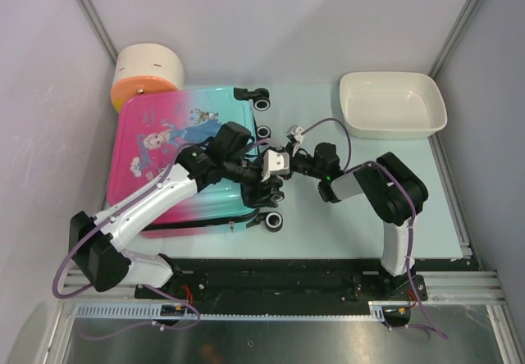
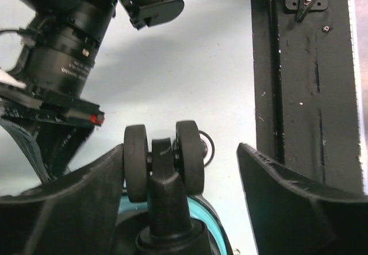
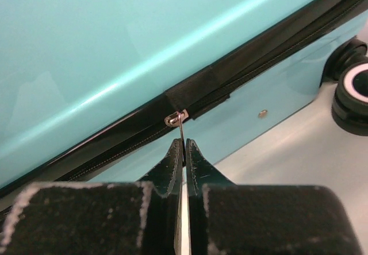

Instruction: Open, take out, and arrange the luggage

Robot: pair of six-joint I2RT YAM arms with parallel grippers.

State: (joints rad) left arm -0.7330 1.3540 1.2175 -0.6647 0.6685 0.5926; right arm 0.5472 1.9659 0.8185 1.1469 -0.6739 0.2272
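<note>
Suitcase (image 1: pixel 176 155): lying flat, zipped, on the table's (image 1: pixel 328 216) left.
Right gripper (image 3: pixel 184 151): we are pinching the zip pull (image 3: pixel 180 126) — to drag it open.
Left gripper (image 2: pixel 181 154): we are straddling a wheel (image 2: pixel 191 160), wide open, empty — likely bracing.

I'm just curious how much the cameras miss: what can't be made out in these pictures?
- Inside of the luggage: every view, its shell hides it.
- Zip pull, top view: too small, and the right gripper pinching it covers it.
- How far the zip runs: right wrist view, cut off by frame edges.
- Luggage beyond the wheel: left wrist view, cut off by the bottom edge.
</note>
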